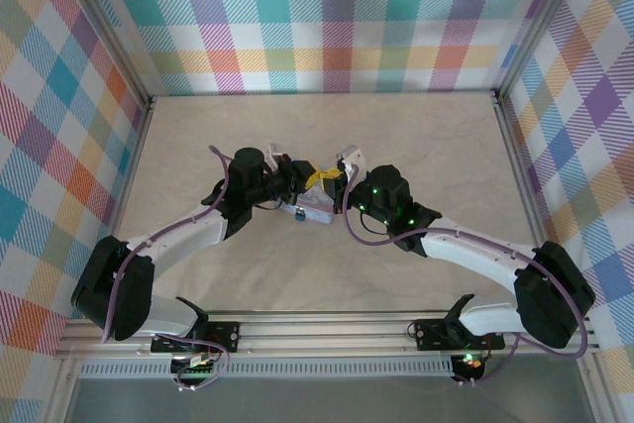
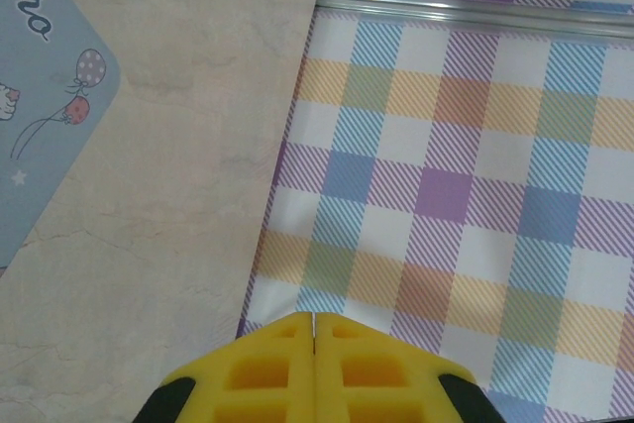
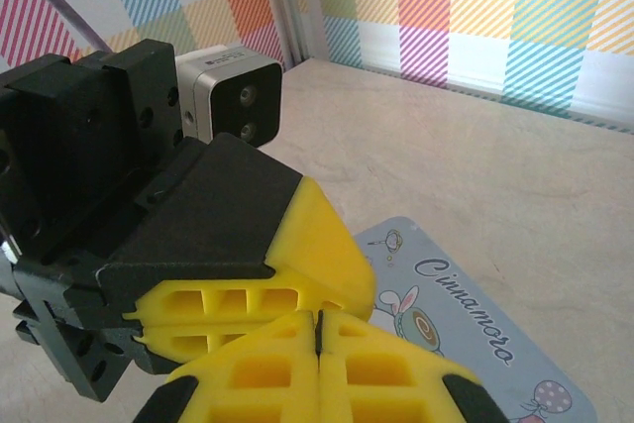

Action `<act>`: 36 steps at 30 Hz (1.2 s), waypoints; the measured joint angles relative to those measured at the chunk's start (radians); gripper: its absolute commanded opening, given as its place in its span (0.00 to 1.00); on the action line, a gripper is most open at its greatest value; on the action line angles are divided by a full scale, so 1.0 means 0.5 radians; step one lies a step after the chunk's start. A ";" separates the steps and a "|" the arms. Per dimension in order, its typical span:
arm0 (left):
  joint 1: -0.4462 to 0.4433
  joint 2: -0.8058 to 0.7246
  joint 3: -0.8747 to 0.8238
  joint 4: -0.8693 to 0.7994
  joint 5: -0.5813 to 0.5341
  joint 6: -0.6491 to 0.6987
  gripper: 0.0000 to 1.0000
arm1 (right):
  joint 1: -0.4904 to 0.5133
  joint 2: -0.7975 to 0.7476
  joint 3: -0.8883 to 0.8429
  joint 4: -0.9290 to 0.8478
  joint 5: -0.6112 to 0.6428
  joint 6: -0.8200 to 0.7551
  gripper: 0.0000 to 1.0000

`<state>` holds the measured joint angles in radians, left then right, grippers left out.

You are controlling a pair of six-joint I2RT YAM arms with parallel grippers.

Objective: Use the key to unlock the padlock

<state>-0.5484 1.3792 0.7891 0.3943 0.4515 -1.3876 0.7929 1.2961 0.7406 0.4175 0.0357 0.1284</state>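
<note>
The counter (image 1: 416,136) was a pale, marbled beige sheet, closed in on 3 sides by walls (image 1: 327,17) of pastel plaid. A metal rail (image 1: 327,332) ran along the bottom of the overhead frame, where the 2 arms were bolted. A pastel-blue cartoon tin (image 1: 319,207) lay near the centre of that frame, under the point where the arms met.

The padlock (image 1: 298,213) showed as a tiny blue speck at the tin's lower edge in the overhead frame. It was too small to make out its shackle or to tell whether it touched the tin. The tin was cut off by the left edge of the left wrist frame and by the bottom edge of the right wrist frame.

The left hand (image 2: 314,319) was closed, its 2 yellow halves pressed flat together at the bottom centre of its own frame, gripping the key. The right hand (image 3: 319,316) was likewise closed on the key. It sat close against the left hand's yellow fingers (image 3: 297,255) above the tin, though whether the 2 hands touched could not be told.
</note>
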 measured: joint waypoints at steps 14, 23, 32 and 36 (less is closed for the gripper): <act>-0.034 -0.157 0.066 -0.187 -0.185 0.609 0.00 | -0.160 -0.346 -0.127 -0.034 -0.090 0.261 0.47; -0.100 -0.375 -0.030 0.084 -0.397 1.025 0.00 | -0.499 -0.348 -0.189 0.214 -0.829 0.842 0.56; -0.127 -0.480 -0.071 0.289 -0.466 1.102 0.00 | -0.459 0.023 -0.119 0.723 -1.220 1.363 0.59; -0.133 -0.485 -0.093 0.340 -0.474 1.101 0.00 | -0.406 0.138 0.011 0.829 -1.270 1.447 0.59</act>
<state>-0.6147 1.1366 0.7425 0.5644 0.2146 -0.8371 0.5900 1.3651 0.7464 0.8322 -0.5991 0.8520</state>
